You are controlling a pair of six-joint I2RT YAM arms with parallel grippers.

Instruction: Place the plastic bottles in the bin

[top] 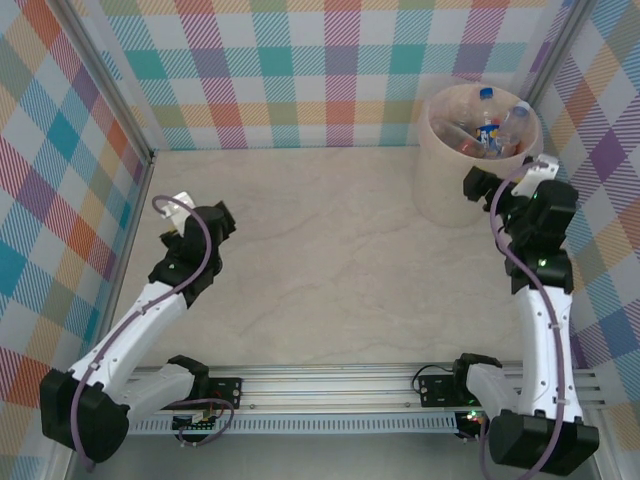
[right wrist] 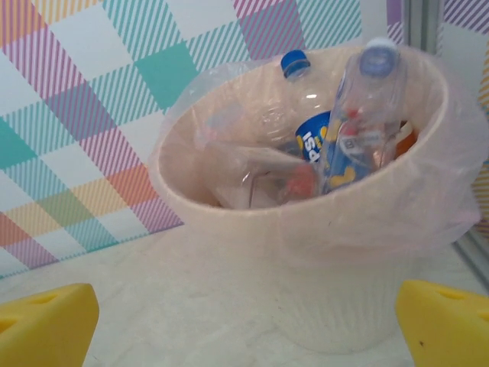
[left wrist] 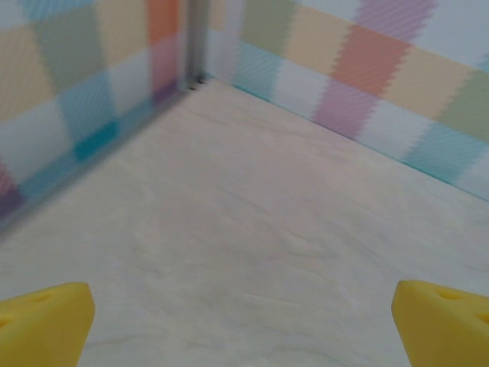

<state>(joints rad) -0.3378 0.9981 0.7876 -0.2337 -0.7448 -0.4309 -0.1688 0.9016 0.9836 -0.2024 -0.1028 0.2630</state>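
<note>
Near the left edge of the table [top: 330, 250], my left gripper [left wrist: 244, 329] hangs well above it, fingers spread wide, nothing between them. The bare pale top ahead of it runs to the far left corner, where the checked walls [top: 300, 70] meet. Little risk here beyond grazing the top if I drop lower.

Far right corner: the bin [right wrist: 344, 252]. All the plastic bottles [right wrist: 336, 153] I can see sit inside it. The blue-capped bottle [right wrist: 302, 107] leans toward the far rim, the pale-capped bottle [right wrist: 365, 99] pokes above the rim, and crushed ones lie beneath. I judge the task about finished.

Just beside the bin's near wall, my right gripper [right wrist: 248, 329] is released, fingers wide, empty.

Hazards on this side:
- The pinkish liner bag [right wrist: 451, 199] drapes loose over the rim and could snag a finger as I move.
- A nudge from my arm could shove the bin or tip the tall pale-capped bottle out.
- The right wall stands close, so there is little swing room.
</note>
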